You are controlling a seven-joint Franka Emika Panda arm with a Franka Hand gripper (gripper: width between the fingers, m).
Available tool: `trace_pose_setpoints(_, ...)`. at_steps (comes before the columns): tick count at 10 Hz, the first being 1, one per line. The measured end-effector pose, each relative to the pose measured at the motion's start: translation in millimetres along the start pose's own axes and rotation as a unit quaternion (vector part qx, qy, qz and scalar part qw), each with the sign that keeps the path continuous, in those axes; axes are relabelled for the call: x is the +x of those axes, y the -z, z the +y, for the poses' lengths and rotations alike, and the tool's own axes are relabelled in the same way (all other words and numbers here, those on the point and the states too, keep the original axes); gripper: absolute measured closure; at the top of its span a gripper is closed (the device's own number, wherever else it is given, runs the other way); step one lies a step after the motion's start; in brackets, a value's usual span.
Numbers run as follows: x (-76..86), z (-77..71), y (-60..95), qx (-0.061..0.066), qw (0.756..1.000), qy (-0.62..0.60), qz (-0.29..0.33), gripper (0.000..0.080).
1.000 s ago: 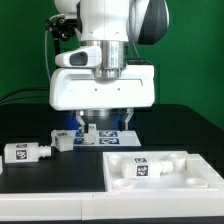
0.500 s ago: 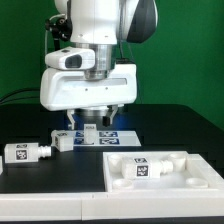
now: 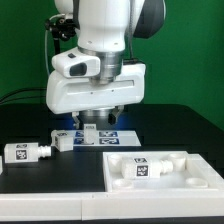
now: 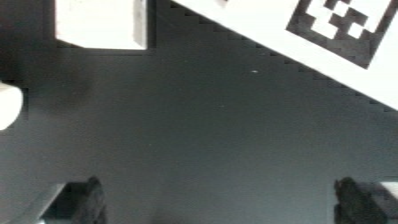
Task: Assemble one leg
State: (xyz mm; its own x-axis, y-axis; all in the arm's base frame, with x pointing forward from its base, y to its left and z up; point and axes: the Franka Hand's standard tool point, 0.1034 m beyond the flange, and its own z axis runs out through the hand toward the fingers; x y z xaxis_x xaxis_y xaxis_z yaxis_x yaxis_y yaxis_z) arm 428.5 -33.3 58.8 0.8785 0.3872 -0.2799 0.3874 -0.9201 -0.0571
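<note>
Gripper, jaws spread and empty, hovers; nearest leg lies lower, toward the exterior view's left, long axis crosswise.

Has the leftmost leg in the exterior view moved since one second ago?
No. The leg keeps the same gap to the marker board.

In the exterior view the end effector is in plain view below the arm's wrist, and the middle of the marker board is not hidden. The panel is cut off at the exterior view's right edge. The tag on the leg at the exterior view's left is too small to read. In the wrist view the fingertips are dark, blurred and cropped by the picture's edge. A white piece and a rounded white shape run off the picture, too little showing to name them.
</note>
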Motion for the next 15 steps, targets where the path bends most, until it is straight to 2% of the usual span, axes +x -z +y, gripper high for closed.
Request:
trace_pose_setpoints(1,-7.0,12.7,-0.9,0.014,0.999,-0.006,-0.043,0.0151)
trace_pose_setpoints(2,-13.7,24.5,-0.5,0.010,0.997,-0.003,-0.072,0.0151)
trace_pose_setpoints(3,-27.4,28.0,-7.6,0.007,0.992,0.000,-0.123,0.0151)
trace_pose_setpoints(4,-32.1,30.1,-13.2,0.007,0.989,0.003,-0.151,0.0151)
trace_pose_setpoints(9,-36.8,18.9,-22.2,0.035,0.958,0.009,-0.285,0.0151)
trace_pose_setpoints(10,-38.6,24.2,-26.6,0.035,0.947,0.009,-0.318,0.0151)
trace_pose_setpoints(11,-39.9,27.2,-30.7,0.032,0.940,0.012,-0.338,0.0151)
trace_pose_setpoints(12,-40.7,32.3,-32.6,0.030,0.943,0.008,-0.330,0.0151)
trace_pose_setpoints(13,-42.7,37.5,-34.1,0.034,0.946,0.004,-0.322,0.0151)
trace_pose_setpoints(15,-40.9,35.7,-34.4,0.033,0.946,0.007,-0.322,0.0151)
